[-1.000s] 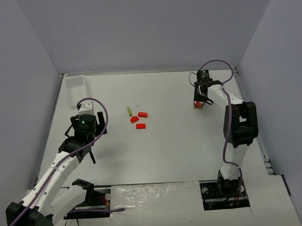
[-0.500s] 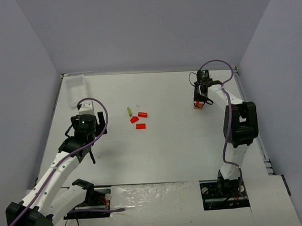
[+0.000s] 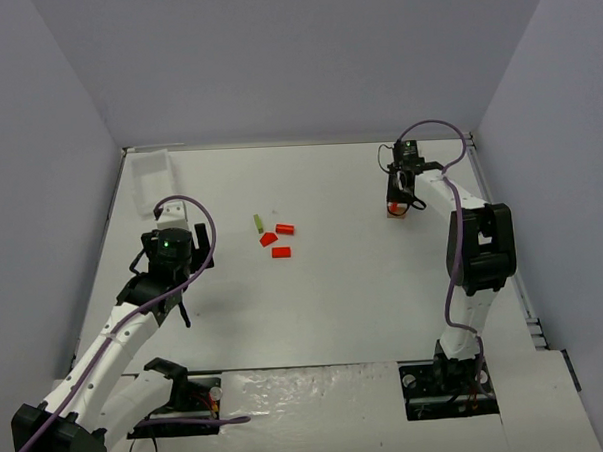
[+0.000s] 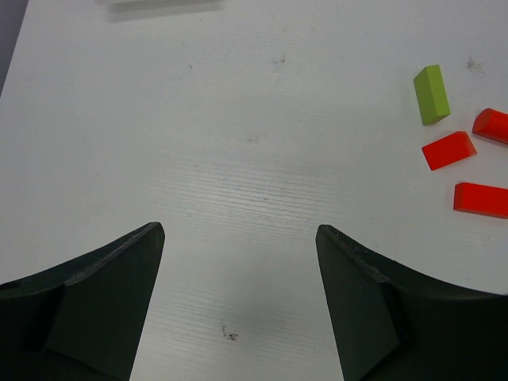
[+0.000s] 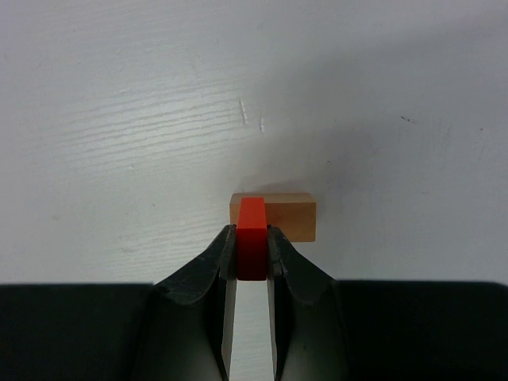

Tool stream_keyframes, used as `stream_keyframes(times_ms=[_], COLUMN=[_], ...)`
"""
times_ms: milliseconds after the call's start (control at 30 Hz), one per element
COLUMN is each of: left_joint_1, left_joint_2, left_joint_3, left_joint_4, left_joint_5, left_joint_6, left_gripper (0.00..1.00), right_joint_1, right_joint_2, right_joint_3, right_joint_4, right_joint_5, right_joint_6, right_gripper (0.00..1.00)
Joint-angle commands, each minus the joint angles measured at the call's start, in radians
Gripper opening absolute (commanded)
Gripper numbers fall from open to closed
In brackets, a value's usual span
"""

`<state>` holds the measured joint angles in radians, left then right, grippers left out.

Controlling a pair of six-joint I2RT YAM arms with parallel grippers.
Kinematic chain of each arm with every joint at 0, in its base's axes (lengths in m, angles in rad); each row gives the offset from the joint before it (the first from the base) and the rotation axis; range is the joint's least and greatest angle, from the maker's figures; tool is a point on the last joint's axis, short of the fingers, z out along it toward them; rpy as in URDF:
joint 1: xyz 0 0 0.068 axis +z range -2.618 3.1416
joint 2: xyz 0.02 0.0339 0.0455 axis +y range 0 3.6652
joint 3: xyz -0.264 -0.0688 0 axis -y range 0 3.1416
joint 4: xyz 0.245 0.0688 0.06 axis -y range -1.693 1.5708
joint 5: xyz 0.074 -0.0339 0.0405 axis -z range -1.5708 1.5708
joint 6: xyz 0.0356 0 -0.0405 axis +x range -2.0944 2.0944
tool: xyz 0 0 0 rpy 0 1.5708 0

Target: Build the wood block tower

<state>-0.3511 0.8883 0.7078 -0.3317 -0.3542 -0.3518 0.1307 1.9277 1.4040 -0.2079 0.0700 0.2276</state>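
While a smooth red block is clamped by the right gripper over a tan brick, the left gripper is spread apart. A clear tray is seen at the far-left corner of the tabletop.

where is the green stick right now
The green stick lies on the table left of centre in the top view, just left of three loose red blocks, ahead and to the right of the open left gripper.

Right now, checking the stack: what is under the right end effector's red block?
A tan block; the red block covers part of it, so contact cannot be seen.
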Motion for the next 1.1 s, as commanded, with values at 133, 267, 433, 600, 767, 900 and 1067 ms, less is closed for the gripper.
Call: stream_keyframes(times_ms=[133,267,433,600,767,900,1067], left_joint_1=[0.008,0.008,0.008,0.008,0.008,0.008,0.008], left_joint_2=[0.0,-0.001,0.0,-0.001,-0.003,-0.004,-0.003], left_joint_3=[0.023,0.024,0.024,0.024,0.024,0.024,0.024], left_joint_4=[0.062,0.062,0.062,0.063,0.063,0.063,0.063], left_joint_5=[0.004,0.006,0.008,0.008,0.008,0.008,0.008], left_joint_6=[0.005,0.005,0.007,0.007,0.005,0.007,0.007], left_gripper=[0.75,0.75,0.75,0.75,0.75,0.75,0.75], right_joint_1=[0.001,0.001,0.003,0.004,0.007,0.009,0.01], right_joint_2=[-0.052,-0.06,-0.065,-0.067,-0.069,-0.069,-0.066], right_joint_3=[-0.018,-0.025,-0.028,-0.017,-0.005,-0.001,0.004], right_joint_4=[-0.01,-0.014,-0.022,-0.029,-0.037,-0.041,-0.044], right_joint_5=[-0.005,0.001,0.007,0.019,0.033,0.034,0.033], right_joint_6=[0.009,0.011,0.012,0.01,0.004,0.001,-0.008], right_gripper=[0.0,0.0,0.0,0.0,0.0,0.0,0.0])
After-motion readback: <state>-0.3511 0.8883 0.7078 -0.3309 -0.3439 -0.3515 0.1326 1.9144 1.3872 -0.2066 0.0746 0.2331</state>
